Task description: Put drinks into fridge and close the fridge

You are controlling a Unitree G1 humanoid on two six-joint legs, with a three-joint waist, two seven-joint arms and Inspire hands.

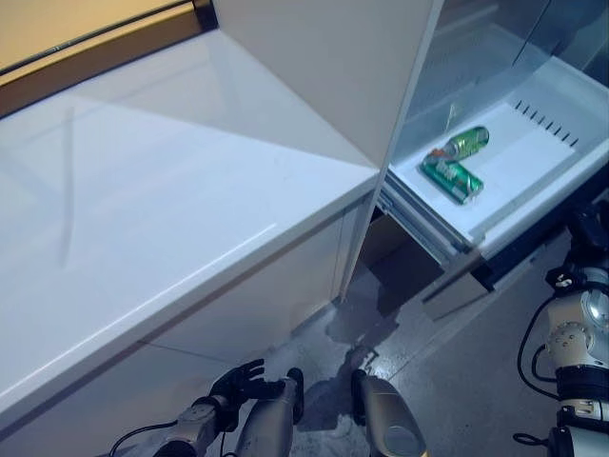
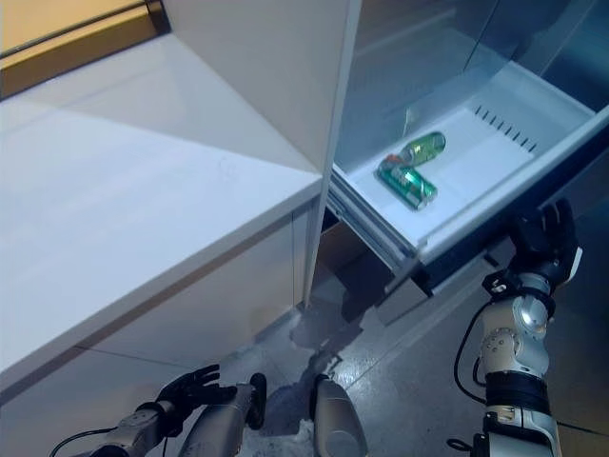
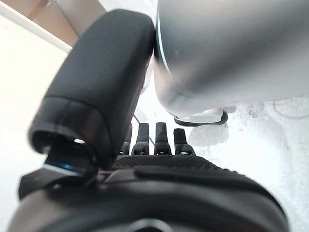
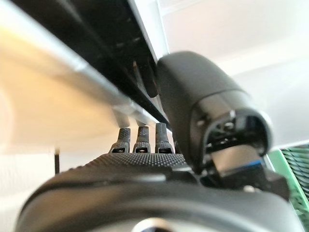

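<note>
STEP: close fridge drawer [image 2: 533, 181] | two green cans [image 2: 409, 171] inside | right hand [image 2: 544, 240] fingers straight against front (push squarely) | left hand [image 2: 190, 388] relaxed, idle

no readable text, two green cans [image 1: 455, 162] in the drawer, print too small

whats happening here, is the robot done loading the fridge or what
Two green cans lie on their sides in the pulled-out fridge drawer, touching at one end. The drawer is still open. The right robot hand is raised at the drawer's front edge, fingers straight, holding nothing. The left robot hand hangs low beside the white counter, empty with relaxed fingers. So the drinks are in; closing is what's left.
</note>
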